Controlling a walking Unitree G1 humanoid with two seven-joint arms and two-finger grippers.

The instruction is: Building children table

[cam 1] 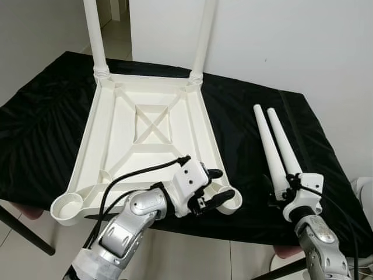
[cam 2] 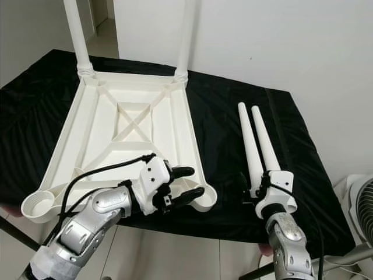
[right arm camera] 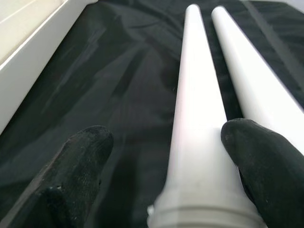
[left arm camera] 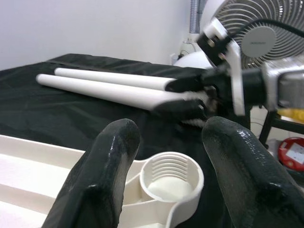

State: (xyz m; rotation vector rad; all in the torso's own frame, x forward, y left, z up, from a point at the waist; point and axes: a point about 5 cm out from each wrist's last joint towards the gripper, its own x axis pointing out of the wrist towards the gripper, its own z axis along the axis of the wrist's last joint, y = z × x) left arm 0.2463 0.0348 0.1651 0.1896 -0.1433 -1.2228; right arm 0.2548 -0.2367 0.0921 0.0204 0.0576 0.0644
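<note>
Right tool sat wide open around the nearer loose leg on the black-covered surface; left tool gaped over the tabletop's empty socket. I'd grip near the threaded end.

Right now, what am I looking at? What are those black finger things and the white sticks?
This is a robot building a small table. Two pictures come from cameras in its head, looking down; two come from cameras on its wrists. On the black cloth lies a white tabletop, upside down, with two legs already standing in its far corners. The black fingers are the robot's end effectors. The left end effector is open above an empty corner socket. The right end effector is open around the thick end of one loose leg; a second loose leg lies beside it. Nothing is held yet.
</note>
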